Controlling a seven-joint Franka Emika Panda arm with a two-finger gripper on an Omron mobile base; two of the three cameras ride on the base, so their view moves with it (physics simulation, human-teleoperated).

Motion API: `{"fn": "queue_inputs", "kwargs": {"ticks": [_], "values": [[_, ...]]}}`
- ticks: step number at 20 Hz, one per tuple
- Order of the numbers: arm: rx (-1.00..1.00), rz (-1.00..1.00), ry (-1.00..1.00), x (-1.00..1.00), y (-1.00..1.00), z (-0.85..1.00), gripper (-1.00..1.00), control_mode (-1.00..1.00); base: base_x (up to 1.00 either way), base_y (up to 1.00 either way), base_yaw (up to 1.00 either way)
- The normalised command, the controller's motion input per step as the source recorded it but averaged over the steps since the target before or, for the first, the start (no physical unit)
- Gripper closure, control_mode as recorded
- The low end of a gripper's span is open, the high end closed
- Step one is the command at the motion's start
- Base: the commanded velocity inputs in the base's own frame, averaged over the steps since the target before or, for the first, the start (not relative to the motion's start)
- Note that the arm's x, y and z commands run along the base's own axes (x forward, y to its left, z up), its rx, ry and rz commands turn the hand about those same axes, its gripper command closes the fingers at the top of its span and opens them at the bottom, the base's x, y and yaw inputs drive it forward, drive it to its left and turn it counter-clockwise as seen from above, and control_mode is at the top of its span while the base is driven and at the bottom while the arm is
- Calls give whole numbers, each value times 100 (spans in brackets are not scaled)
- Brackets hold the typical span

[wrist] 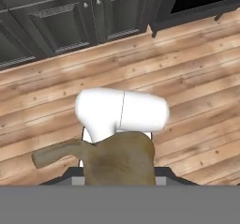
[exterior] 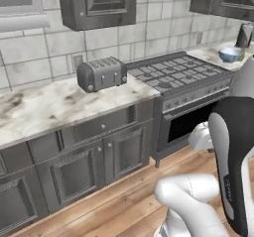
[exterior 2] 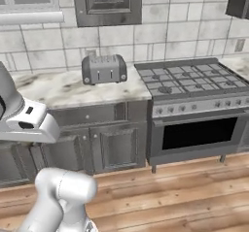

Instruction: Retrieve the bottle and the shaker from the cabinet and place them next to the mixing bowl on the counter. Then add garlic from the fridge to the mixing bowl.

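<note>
Carrying a brown, lumpy thing (wrist: 119, 160) in my tool (wrist: 119, 178), clenched on it; by its shape and colour I judge it the garlic. It sits just in front of the hand camera, above the wooden floor (wrist: 197, 92). A mixing bowl (exterior: 230, 54) stands on the far right tabletop (exterior: 213, 55), beyond the stove (exterior: 178, 75). Doing this well means holding the grip firm, driving right past the toaster (exterior: 101, 74), then raising the arm clear of the tabletop edge before lowering over the bowl.

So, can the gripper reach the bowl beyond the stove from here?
Probably not: the gripper, shut on a brown thing, hangs high over the floor, and the bowl sits on the counter past the whole stove.
</note>
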Motion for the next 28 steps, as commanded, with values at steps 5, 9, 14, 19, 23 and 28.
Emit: {"fn": "queue_inputs", "kwargs": {"ticks": [5,9,14,19,23,28], "values": [[0,0,0,0,0,0,100,100,100,-99,21],[0,0,0,0,0,0,100,100,90,-100,18],[0,0,0,0,0,0,100,100,71,-100,15],[0,0,0,0,0,0,100,100,51,-100,6],[0,0,0,0,0,0,100,100,46,-100,6],[0,0,0,0,0,0,100,100,41,-100,20]]}}
